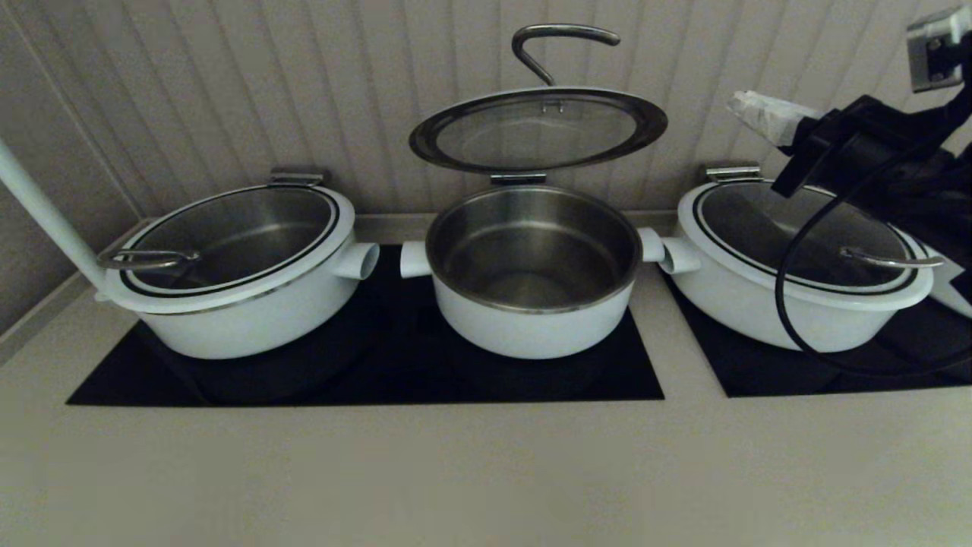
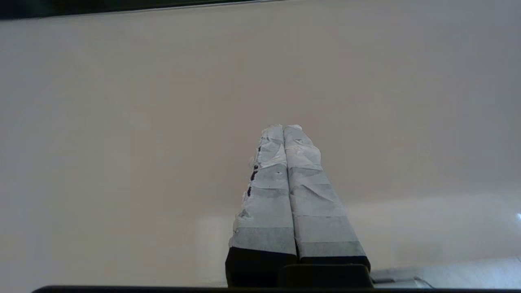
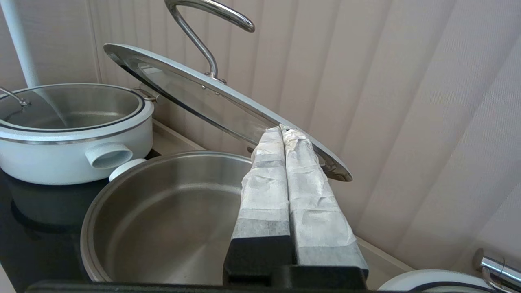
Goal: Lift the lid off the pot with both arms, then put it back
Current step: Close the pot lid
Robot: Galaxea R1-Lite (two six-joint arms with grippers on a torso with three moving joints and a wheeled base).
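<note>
The pot [image 1: 531, 304] stands in the middle of three on a black cooktop panel [image 1: 364, 380], its steel bowl bare; its glass lid [image 1: 538, 129] is tilted up on the hinge at the back, the curved handle [image 1: 558, 42] pointing upward. A lidded white pot [image 1: 235, 289] sits to its left and another [image 1: 797, 281] to its right — stubs nearly meeting. The right gripper [image 3: 283, 130] hovers above the right-hand pot, taped fingers pressed together, holding nothing, tips near the lid's rim; the left gripper [image 2: 283, 128] is likewise closed and empty, over a plain pale surface [image 2: 122, 162].
</note>
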